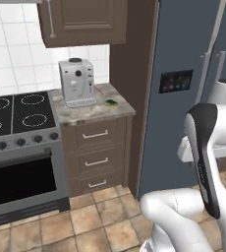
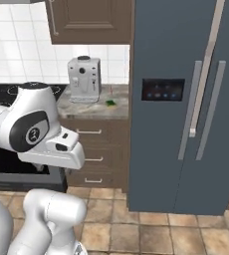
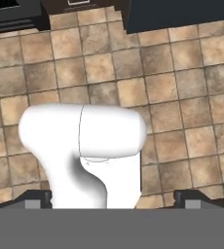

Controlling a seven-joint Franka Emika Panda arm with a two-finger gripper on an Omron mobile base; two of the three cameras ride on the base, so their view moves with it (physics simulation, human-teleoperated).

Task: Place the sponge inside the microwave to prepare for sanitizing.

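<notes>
Clearly the reach has not begun, so the step in hand is, by my judgement, the approach to the sponge. From left to right in the left base view stand a black four-ring stove [image 1: 16,115] with its oven below, then a white boxy coffee machine [image 1: 76,82] on the mottled stone desk [image 1: 93,113] over brown drawers, and just to the right of that machine, near the desk's front right corner, the small flat yellow sponge with a green scrub layer [image 1: 111,102], lying flat and apart from the machine. Right of it rises the tall blue-grey fridge [image 1: 183,74]. The right base view shows the same sponge [image 2: 110,102] beside the machine. In the hand view the jaws [image 3: 112,198] point down at the brown tiled floor [image 3: 182,87]; they stand wide apart and hold nothing. To do this well, the base should likely close in on the desk first, then the hand come over the sponge from above, keeping off the coffee machine, jaws across its shorter sides. Where the microwave stands I cannot tell.
</notes>
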